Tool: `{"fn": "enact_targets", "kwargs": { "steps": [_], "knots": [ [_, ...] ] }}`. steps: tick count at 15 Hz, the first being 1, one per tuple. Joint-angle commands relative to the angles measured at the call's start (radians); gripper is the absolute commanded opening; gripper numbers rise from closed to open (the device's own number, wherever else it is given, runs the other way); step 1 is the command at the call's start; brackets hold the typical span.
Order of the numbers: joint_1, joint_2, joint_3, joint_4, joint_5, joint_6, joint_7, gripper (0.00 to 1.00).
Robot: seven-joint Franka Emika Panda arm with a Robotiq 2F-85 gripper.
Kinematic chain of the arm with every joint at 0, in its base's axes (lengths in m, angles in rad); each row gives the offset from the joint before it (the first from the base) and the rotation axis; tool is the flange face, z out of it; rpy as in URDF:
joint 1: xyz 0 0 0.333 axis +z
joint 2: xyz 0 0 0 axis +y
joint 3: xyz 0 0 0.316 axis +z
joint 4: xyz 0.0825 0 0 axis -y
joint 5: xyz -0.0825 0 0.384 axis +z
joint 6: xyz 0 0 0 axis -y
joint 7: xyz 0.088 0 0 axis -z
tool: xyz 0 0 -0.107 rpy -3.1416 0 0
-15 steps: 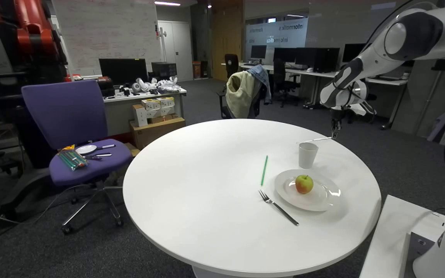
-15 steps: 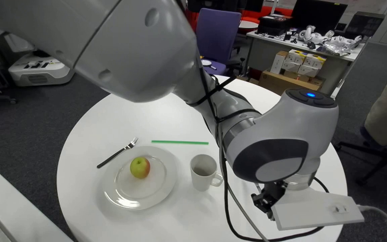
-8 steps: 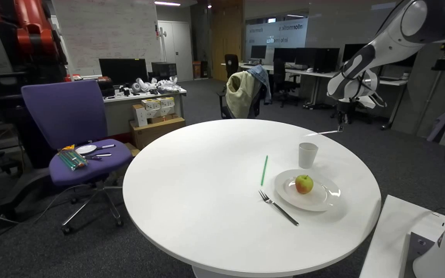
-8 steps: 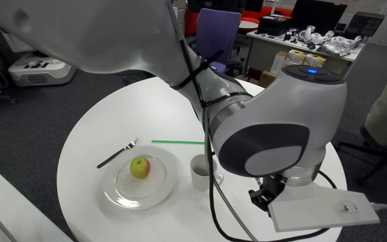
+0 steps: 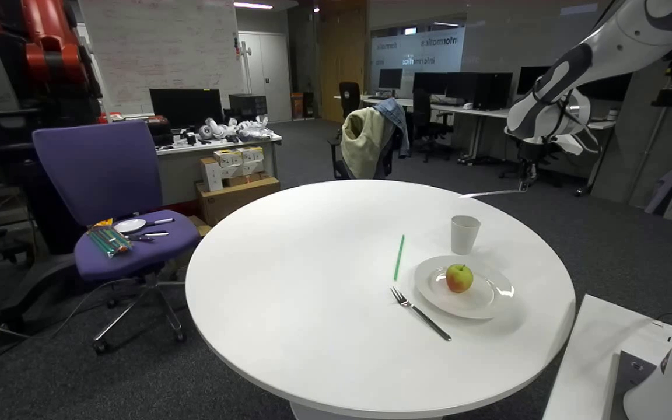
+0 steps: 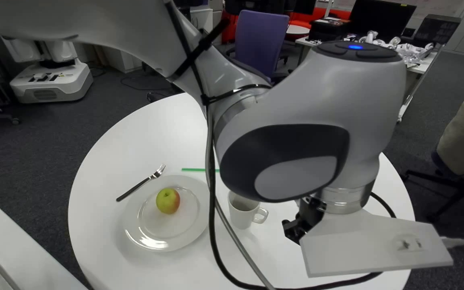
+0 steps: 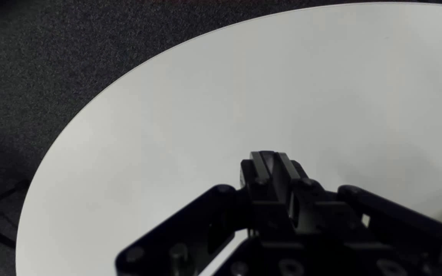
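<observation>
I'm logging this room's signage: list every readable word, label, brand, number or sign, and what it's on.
"informatics": on the glass panel, repeated, partly blurred.
Too faint to read: writing on the whiteboard.
Too small to read: print on the stacked boxes.

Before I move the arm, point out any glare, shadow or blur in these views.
In both exterior views, glare streaks the plate; in an exterior view, the pale tip of the thin utensil nearly blends into the white table; in the wrist view, the gripper shows very dark, its nearest parts soft, and faint shadows lie on the table.
</observation>
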Motion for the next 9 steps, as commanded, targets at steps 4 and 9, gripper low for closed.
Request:
{"fn": "enact_targets", "kwargs": {
  "steps": [4,9],
  "knots": [
    [0.052,-0.171,-0.042,-0.195,-0.009,0.097,-0.02,0.03],
    [0.1,-0.233,-0.078,-0.282,-0.024,0.149,-0.011,0.03]
  ]
}}
